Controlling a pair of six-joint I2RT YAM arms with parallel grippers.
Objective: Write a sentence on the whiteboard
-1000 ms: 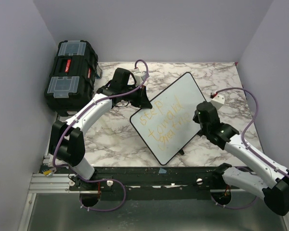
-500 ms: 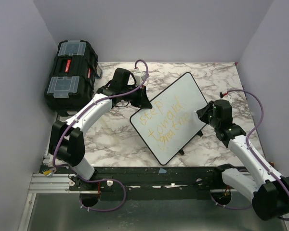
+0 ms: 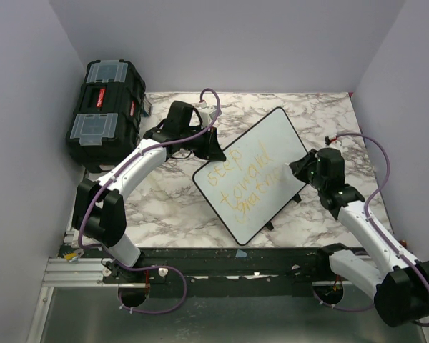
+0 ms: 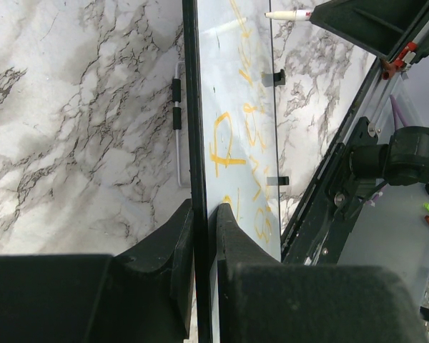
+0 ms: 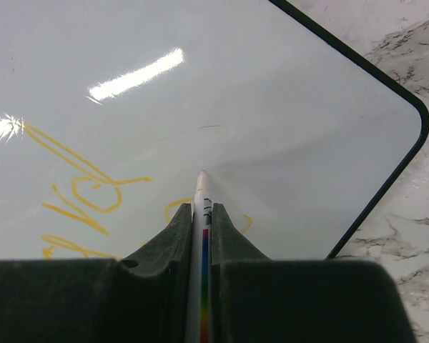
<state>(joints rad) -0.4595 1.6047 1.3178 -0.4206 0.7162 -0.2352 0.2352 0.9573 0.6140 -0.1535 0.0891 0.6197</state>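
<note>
The whiteboard (image 3: 261, 153) lies tilted across the marble table, its black rim pinched at the upper left edge by my left gripper (image 3: 213, 148). In the left wrist view both jaws of that gripper (image 4: 201, 214) are shut on the rim. The sentence (image 3: 247, 179) runs in about three faint yellow-orange lines; its strokes (image 4: 232, 139) also show in the left wrist view. My right gripper (image 3: 301, 166) is shut on a white marker (image 5: 202, 214) with a rainbow stripe. The marker tip points at blank board (image 5: 257, 93) right of the writing (image 5: 86, 186); whether it touches, I cannot tell.
A black toolbox (image 3: 104, 111) with clear lid trays stands at the back left, beside my left arm. Lilac walls close in the table on three sides. A black rail (image 3: 222, 261) runs along the near edge, just below the board's lower corner.
My right arm moved only a little, its gripper turning and sinking slightly, and the marker stayed near the right end of the writing. The left arm held still.
</note>
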